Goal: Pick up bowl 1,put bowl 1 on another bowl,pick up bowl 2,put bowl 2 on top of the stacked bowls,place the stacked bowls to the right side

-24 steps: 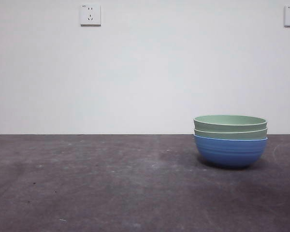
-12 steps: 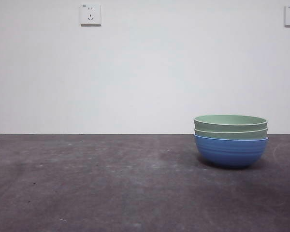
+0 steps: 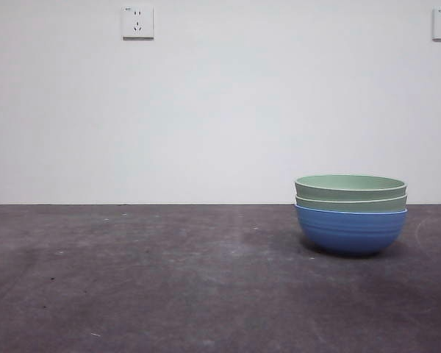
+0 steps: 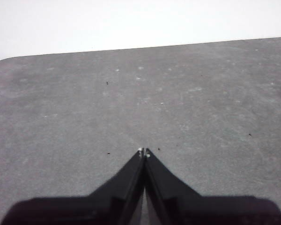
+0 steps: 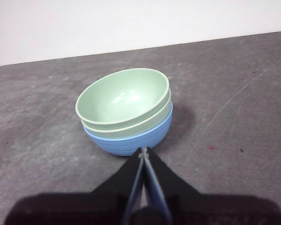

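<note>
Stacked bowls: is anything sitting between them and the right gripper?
Nothing visible. In the right wrist view the right gripper, jaws shut, points straight at the stacked bowls, with only bare table between. The front view shows the stack standing alone on the right side.

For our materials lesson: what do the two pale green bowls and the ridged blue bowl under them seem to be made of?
The two pale green bowls: probably matte plastic or a fibre composite, with thin even rims and only soft highlights inside. The ridged blue bowl: likely the same, its moulded horizontal ridges showing a dull sheen. Glazed ceramic cannot be ruled out.
</note>
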